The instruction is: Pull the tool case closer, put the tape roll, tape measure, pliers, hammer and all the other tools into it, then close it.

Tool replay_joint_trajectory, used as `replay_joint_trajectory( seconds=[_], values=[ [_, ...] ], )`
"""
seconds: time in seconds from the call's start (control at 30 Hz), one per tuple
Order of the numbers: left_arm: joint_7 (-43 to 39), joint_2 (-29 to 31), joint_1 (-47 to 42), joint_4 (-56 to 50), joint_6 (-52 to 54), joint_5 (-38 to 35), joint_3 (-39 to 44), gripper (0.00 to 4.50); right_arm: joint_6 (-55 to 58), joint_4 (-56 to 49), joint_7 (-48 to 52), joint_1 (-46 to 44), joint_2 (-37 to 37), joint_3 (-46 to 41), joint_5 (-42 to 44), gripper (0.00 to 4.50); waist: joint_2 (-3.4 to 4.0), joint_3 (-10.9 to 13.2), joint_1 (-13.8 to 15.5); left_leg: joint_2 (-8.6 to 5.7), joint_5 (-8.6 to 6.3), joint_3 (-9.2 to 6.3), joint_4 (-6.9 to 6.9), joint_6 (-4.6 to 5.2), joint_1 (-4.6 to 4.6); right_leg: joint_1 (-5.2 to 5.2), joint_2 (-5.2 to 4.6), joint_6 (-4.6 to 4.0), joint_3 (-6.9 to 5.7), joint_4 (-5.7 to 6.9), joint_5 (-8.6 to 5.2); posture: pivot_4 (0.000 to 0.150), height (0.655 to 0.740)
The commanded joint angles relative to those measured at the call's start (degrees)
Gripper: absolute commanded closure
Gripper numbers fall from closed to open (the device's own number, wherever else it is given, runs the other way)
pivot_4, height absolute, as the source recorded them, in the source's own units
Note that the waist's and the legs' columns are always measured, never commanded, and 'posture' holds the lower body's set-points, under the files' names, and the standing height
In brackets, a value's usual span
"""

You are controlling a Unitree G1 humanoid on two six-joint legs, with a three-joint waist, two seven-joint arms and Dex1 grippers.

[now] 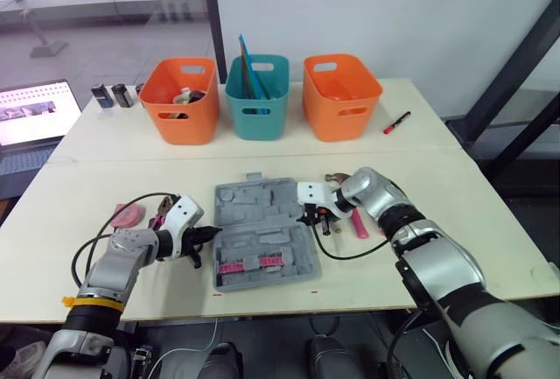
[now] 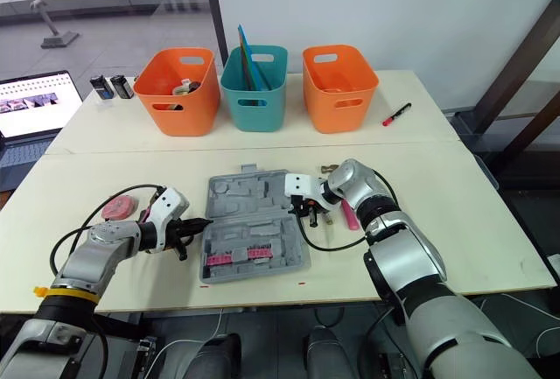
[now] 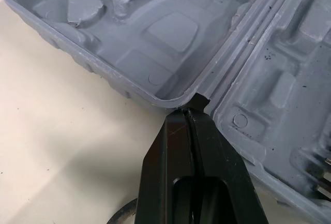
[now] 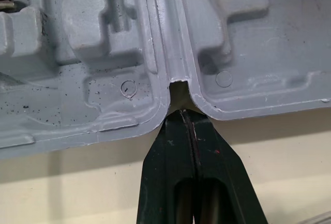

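Nearby: pink tape roll [image 1: 128, 214] left of tool case [image 1: 262, 232].

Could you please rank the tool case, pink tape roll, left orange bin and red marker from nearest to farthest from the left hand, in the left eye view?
1. Tool case: at the left hand fingertips.
2. Pink tape roll: to that hand's left.
3. Left orange bin: back row.
4. Red marker: far back right.

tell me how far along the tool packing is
Done: the tool case lies open between the arms. In hand: the left end effector and right end effector, both shut, rest their tips at its hinge ends. Left: the tape roll and a pink-handled tool lie outside; closing comes last.
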Motion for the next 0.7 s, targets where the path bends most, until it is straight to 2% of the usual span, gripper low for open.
replay_joint_trajectory(
  seconds=[0.03, 0.3, 0.5, 0.7],
  values=[
    [-1.19, 2.1, 0.52, -1.74, -0.17, -1.15, 1.46, 4.5, -1.43, -3.5, 0.46, 1.98, -3.14, -0.82, 1.68, 4.48, 0.01, 0.01, 0.05, 0.0, 0.0, 0.0, 0.01, 0.0, -0.01, 0.0, 0.0, 0.0, 0.0, -0.01, 0.0, 0.15, 0.7364],
    [-2.02, 4.38, 2.28, -1.24, -7.55, 0.42, 1.08, 4.5, -11.92, -1.9, -3.85, 2.56, -4.96, 1.15, 0.8, 4.48, 0.01, 0.02, -0.05, 0.0, 0.0, 0.0, 0.0, 0.0, -0.03, -0.04, 0.0, -0.06, 0.0, -0.05, -0.04, 0.15, 0.7364],
    [-4.15, 3.94, -2.79, 7.05, -14.55, 5.09, -3.82, 4.5, -16.01, 0.44, -4.93, 1.31, -3.32, 1.96, 0.62, 4.48, 0.01, 0.02, -0.12, 0.0, 0.0, 0.0, 0.0, 0.0, -0.01, -0.03, 0.0, -0.02, 0.0, -0.06, -0.02, 0.15, 0.7364],
    [-7.77, 0.45, -10.43, 13.51, -18.17, 6.34, -7.26, 4.5, -16.85, -0.32, -3.37, 1.1, -1.38, 0.87, 2.59, 4.48, 0.01, 0.02, -0.03, 0.0, 0.0, 0.0, 0.0, 0.0, -0.05, -0.04, 0.01, 0.0, 0.0, -0.04, -0.02, 0.15, 0.7364]
  ],
)
